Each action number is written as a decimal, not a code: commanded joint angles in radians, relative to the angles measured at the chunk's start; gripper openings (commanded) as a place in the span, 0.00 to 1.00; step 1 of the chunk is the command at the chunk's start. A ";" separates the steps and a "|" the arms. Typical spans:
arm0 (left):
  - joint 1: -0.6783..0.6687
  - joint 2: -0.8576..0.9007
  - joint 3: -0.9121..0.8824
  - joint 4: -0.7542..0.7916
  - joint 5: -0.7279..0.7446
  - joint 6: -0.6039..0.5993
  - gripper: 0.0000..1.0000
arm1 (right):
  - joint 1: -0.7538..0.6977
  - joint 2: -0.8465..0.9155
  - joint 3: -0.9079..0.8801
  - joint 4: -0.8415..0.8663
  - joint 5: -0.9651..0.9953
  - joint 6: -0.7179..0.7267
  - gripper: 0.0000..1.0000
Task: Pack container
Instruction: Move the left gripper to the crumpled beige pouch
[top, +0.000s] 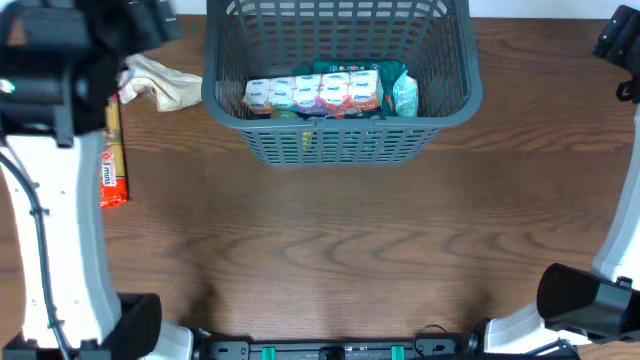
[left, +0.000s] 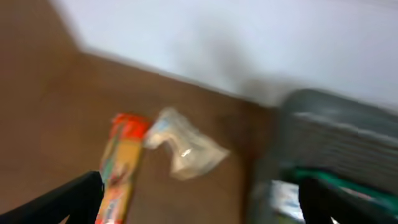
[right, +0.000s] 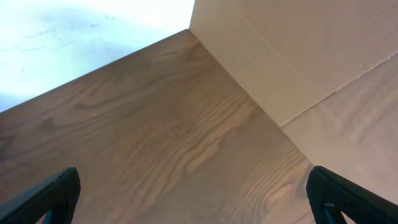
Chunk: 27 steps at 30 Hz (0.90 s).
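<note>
The grey-blue slotted container (top: 345, 140) stands at the back middle of the table and holds a row of white snack packs (top: 315, 92) and a green packet (top: 403, 92). In the blurred left wrist view its wall (left: 336, 134) is at the right. A long yellow and red packet (top: 113, 160) lies at the left; it also shows in the left wrist view (left: 121, 165). A crumpled clear bag (top: 165, 85) lies beside it, also in the left wrist view (left: 186, 146). My left gripper (left: 202, 202) is open and empty above them. My right gripper (right: 193, 196) is open and empty over bare table.
The left arm (top: 60, 90) covers the far-left back corner. The right arm's base (top: 585, 295) stands at the front right. In the right wrist view a cardboard panel (right: 311, 56) borders the table's edge.
</note>
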 joint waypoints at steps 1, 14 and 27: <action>0.093 0.062 -0.006 -0.043 0.020 -0.117 0.99 | -0.007 -0.009 0.011 0.000 0.010 0.014 0.99; 0.252 0.400 -0.006 -0.056 0.257 -0.327 0.99 | -0.007 -0.009 0.011 0.000 0.010 0.014 0.99; 0.207 0.643 -0.006 0.056 0.334 -0.422 0.99 | -0.007 -0.009 0.011 0.000 0.010 0.014 0.99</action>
